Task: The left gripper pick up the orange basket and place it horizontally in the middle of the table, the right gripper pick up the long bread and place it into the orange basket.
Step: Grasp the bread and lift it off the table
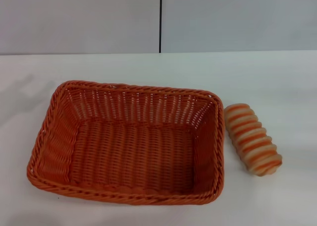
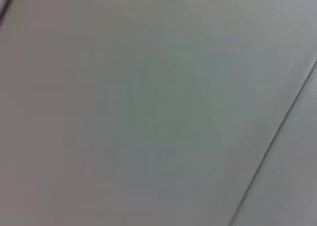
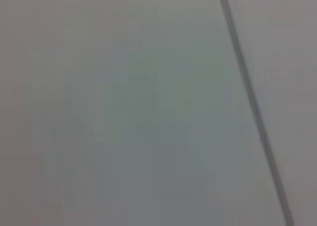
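Orange basket [image 1: 126, 144] sits lengthwise across centre-left of the head view on the table [image 1: 277, 82], long bread [image 1: 252, 139] just beside its right end, outside it; neither gripper appears in any view, both jaws open.

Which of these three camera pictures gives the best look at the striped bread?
The head view. It shows the whole long bread lying on the table just beside the orange basket, outside it. Both wrist views show only blank grey surface with a thin dark line, no bread.
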`<action>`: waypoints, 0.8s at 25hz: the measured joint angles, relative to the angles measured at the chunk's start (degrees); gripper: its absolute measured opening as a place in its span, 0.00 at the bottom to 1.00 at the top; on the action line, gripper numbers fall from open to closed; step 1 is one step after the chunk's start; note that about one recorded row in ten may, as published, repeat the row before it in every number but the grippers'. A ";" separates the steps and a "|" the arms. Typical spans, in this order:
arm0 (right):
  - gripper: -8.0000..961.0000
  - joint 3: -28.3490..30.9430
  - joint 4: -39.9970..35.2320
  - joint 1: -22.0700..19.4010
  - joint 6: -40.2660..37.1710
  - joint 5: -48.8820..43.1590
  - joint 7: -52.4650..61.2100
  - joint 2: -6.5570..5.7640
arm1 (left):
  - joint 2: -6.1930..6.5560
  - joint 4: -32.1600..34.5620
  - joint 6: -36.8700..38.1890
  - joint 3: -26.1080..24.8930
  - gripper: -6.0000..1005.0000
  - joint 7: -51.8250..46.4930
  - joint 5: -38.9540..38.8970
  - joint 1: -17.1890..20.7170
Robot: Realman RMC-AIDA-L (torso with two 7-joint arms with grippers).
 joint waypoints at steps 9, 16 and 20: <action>0.82 -8.10 -32.50 2.98 -4.95 -34.80 36.89 -0.48 | 0.20 -26.74 5.02 -9.21 0.83 37.98 -7.02 -1.23; 0.82 -15.92 -42.73 10.61 -17.43 -56.04 47.77 -2.26 | 0.17 -30.66 3.22 -10.02 0.83 43.59 -6.85 -1.23; 0.82 -17.07 -41.54 14.75 -19.88 -60.04 49.42 -3.94 | 0.13 -32.05 1.26 -9.78 0.83 44.18 -6.69 -1.80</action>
